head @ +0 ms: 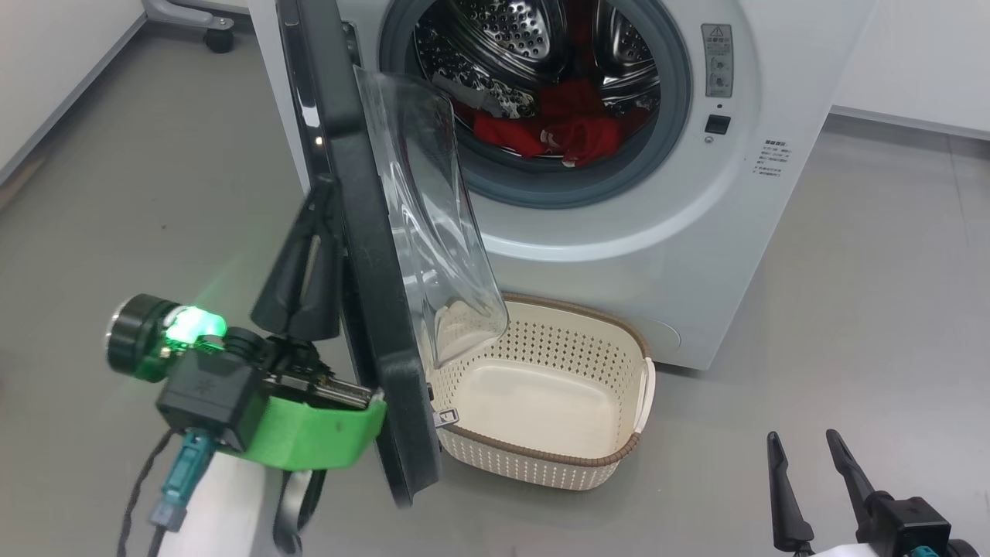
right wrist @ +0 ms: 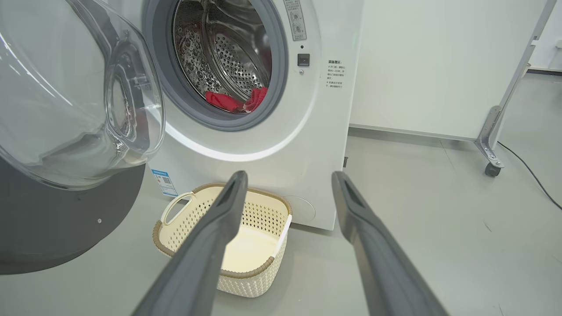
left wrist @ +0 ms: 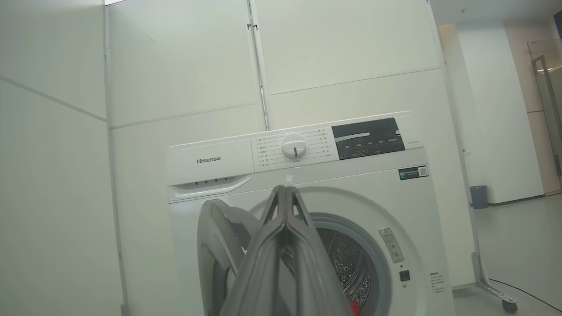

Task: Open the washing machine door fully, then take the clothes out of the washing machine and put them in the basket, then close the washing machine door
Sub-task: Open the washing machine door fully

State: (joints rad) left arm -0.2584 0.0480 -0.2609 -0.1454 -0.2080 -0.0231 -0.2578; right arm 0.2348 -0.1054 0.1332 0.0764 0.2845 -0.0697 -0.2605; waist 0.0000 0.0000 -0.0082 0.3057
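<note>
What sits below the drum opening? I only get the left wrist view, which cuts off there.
Observer: A cream perforated plastic basket, empty, stands in front of the white front-loading washing machine.
Operator: Where's my left end effector relative to the door?
Observer: The left end effector is shut, beside the outer face of the glossy black round door; contact unclear.
Operator: And the right?
Observer: The right end effector is open, holding nothing, low and well clear of the washing machine.
</note>
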